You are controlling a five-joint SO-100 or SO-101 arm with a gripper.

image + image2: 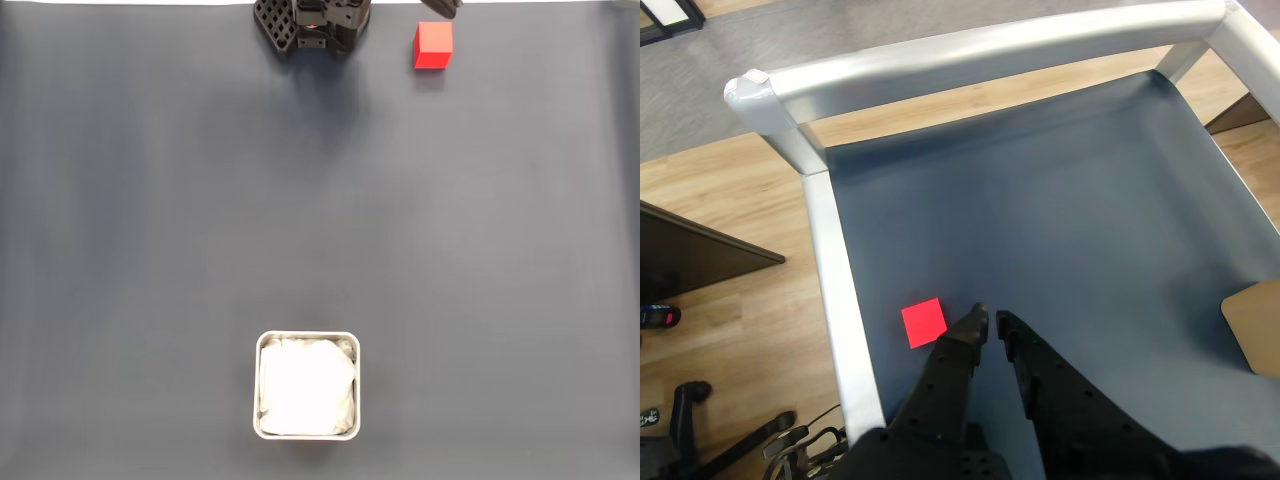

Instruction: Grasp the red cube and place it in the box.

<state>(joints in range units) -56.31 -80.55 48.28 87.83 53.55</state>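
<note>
In the wrist view the black fingers (990, 322) are sitting nearly together with a thin gap between the tips, gripping nothing. The red cube (923, 322) is lying on the dark bench (1060, 210) just left of them, near the silver frame (840, 300). In the fixed view the box (307, 337) is resting well apart from the cube.
</note>
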